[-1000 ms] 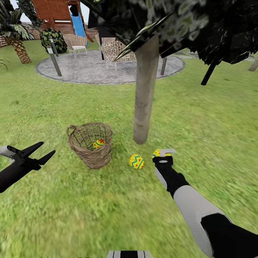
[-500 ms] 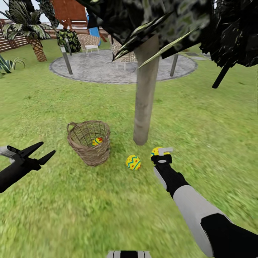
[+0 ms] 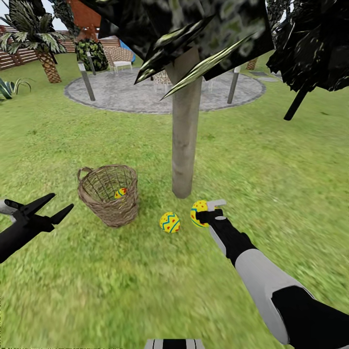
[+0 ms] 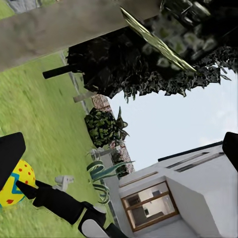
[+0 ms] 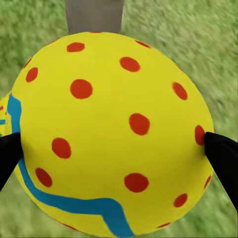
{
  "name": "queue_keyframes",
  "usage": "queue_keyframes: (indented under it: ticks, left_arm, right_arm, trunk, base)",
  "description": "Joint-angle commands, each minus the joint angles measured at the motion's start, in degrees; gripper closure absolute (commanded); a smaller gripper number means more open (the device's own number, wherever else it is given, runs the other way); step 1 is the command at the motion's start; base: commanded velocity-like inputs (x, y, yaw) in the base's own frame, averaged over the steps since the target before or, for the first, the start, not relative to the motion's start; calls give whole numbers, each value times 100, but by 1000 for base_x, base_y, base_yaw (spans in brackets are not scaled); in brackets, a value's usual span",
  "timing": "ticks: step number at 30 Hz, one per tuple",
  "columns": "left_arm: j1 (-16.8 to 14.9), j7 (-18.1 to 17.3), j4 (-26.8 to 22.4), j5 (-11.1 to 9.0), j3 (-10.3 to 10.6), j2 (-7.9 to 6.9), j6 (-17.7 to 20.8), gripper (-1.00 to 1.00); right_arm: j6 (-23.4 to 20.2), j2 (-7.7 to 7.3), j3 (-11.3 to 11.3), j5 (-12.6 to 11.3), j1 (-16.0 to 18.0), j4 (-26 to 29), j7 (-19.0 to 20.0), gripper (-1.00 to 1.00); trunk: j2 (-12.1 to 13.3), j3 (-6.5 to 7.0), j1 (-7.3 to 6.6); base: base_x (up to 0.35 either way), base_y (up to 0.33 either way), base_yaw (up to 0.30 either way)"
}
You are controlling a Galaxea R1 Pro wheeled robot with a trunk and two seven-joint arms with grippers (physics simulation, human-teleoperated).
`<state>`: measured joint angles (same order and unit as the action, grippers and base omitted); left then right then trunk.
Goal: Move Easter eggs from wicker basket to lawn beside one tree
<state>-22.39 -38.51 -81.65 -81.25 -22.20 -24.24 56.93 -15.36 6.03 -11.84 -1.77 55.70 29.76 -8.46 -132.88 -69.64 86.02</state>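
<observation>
The wicker basket (image 3: 109,202) stands on the lawn (image 3: 145,286), left of the pale tree trunk (image 3: 184,140), with one Easter egg (image 3: 120,193) inside it. A second egg (image 3: 170,222) lies on the grass near the trunk's foot. My right gripper (image 3: 204,212) is shut on a third egg (image 3: 197,214) (image 5: 111,134) low over the grass beside the trunk (image 5: 94,14); black fingertips (image 5: 222,158) press its two sides. Out to the left, away from the basket, my left gripper (image 3: 54,206) is open and holds nothing. Its wrist view catches the held egg (image 4: 16,182) and the trunk (image 4: 59,25).
A grey circular paved patch (image 3: 145,94) with chairs and thin posts lies behind the tree. Dark foliage (image 3: 208,29) hangs low overhead. A palm (image 3: 46,53) and fence stand at the far left, and a thin dark trunk (image 3: 295,104) at the right. A white house (image 4: 173,198) is in the left wrist view.
The head camera has moved, so the whole scene has slid left and down. My right gripper stays shut on its egg, which now shows more fully. The left arm has kept its pose.
</observation>
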Motion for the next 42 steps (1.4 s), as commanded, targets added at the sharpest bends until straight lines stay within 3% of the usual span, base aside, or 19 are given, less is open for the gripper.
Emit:
queue_keyframes:
  ticks: [1, 10, 21, 24, 27, 31, 33, 42]
  left_arm:
    - [-3, -36, 7, 12, -3, 1, 22, -100]
    - [-2, -41, 48, 12, -12, 3, 20, -100]
    - [13, -42, 66, 7, -12, 6, 20, -100]
    - [57, -42, 57, 4, -12, 7, 20, -100]
    - [59, -42, 33, 4, -21, 7, 20, -100]
    - [59, -48, -1, 4, -117, -30, 20, -100]
    - [59, -127, -3, 4, -256, -25, 28, -100]
    - [59, -271, 0, 4, -267, -39, 29, -100]
  right_arm:
    - [-37, 1, -37, -6, 2, 11, -53, 100]
    - [-21, 4, -36, 19, 2, 10, -89, 100]
    - [-73, 22, -47, 25, 2, -3, -116, 100]
    - [-206, 192, -55, -23, 104, -192, -121, 100]
    - [-271, 252, -49, -55, 369, -584, -118, 100]
    - [-258, 353, -44, -74, 419, -661, -121, 100]
    - [-250, 359, -32, -77, 424, -716, -121, 100]
    - [-212, 347, -16, -50, 415, -653, -121, 100]
  trunk:
    - [-2, -4, -1]
    - [-2, -4, -1]
    - [-2, -4, -1]
    - [-2, -4, -1]
    - [-122, -58, 65]
    - [-282, -130, 153]
    - [-363, -166, 197]
    - [-724, -327, 394]
  base:
    - [0, 0, 233]
    - [45, -268, 281]
    - [219, -213, 19]
    - [12, -8, 0]
    - [1, 0, 0]
    - [0, 0, 0]
    - [0, 0, 0]
    - [0, 0, 0]
